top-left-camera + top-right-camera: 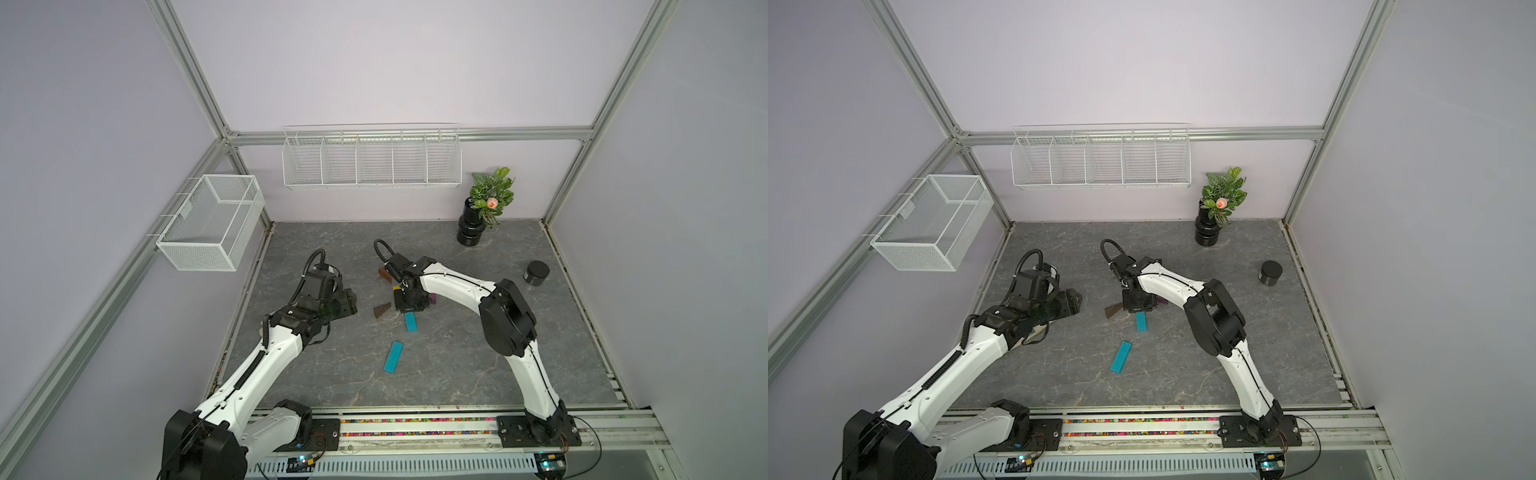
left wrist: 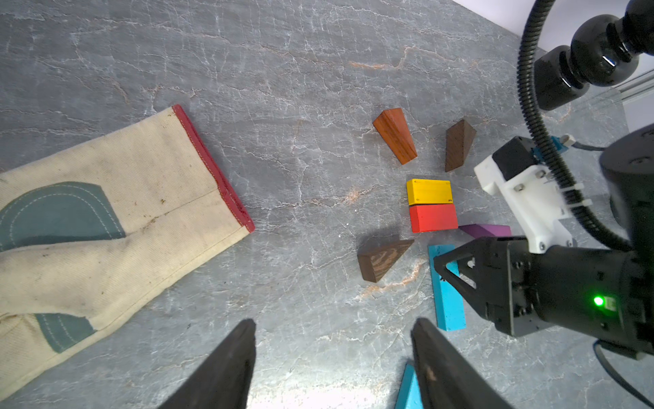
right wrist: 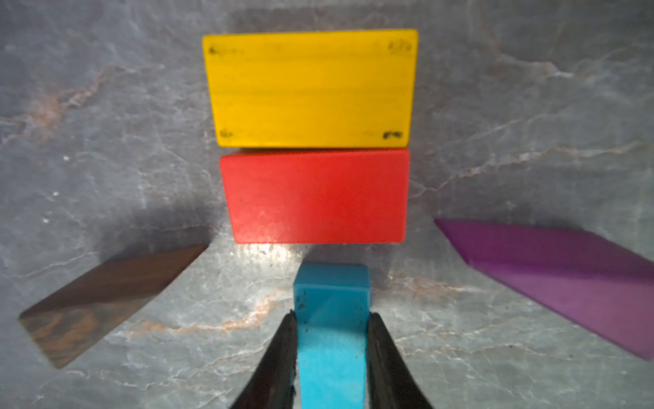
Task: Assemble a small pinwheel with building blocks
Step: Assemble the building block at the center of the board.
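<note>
My right jaws clamp the teal bar (image 3: 331, 336) between them by its long sides; I reckon it's light, stiff, slippery; left jaws apart.

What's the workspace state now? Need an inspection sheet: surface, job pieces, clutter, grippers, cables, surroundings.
Surface: grey marbled tabletop, no spills seen.
Job's things: yellow block and red block side by side, touching; brown wedges and purple wedge loose around them; teal bar end just short of the red block; second teal bar lying apart.
Clutter: beige glove flat on the left side; black jar near the right edge.
Grippers: left gripper open, empty; right gripper shut on teal bar.
Cables: black hose loops over the right wrist, off the blocks.
Surroundings: wire baskets on the walls; vase with plant at back.
</note>
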{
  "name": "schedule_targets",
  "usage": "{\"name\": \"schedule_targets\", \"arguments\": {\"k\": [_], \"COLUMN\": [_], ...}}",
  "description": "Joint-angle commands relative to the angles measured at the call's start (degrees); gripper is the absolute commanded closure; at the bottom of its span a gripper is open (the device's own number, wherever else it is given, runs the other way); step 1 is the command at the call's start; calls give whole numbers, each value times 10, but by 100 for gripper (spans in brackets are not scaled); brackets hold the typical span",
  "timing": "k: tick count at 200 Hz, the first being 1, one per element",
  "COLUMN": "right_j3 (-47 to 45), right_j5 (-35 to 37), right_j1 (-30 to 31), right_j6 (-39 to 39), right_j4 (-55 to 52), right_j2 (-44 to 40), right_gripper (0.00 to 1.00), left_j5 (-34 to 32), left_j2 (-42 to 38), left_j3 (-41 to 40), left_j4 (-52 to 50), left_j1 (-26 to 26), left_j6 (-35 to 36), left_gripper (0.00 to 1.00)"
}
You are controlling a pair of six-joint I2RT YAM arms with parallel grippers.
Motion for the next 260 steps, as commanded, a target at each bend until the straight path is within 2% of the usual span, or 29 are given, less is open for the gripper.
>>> {"name": "schedule_targets", "arguments": {"k": [1,114,260], "right_j3": [14,46,41], "right_j5": [1,1,2], "right_j1": [-5,-8,-12], "right_j6": [10,4,17], "right_j4": [-16,-23,-23], "right_j2": [17,39,39], "right_gripper": [69,68,65], "left_j5": [1,4,8], "left_j2": [-6,-1,4], "left_j3": [-9,-10,-11], "left_j4": [-5,-1,2], "left_j1": [4,6,9], "left_j6": [2,3,4], "left_gripper": [28,28,28]}}
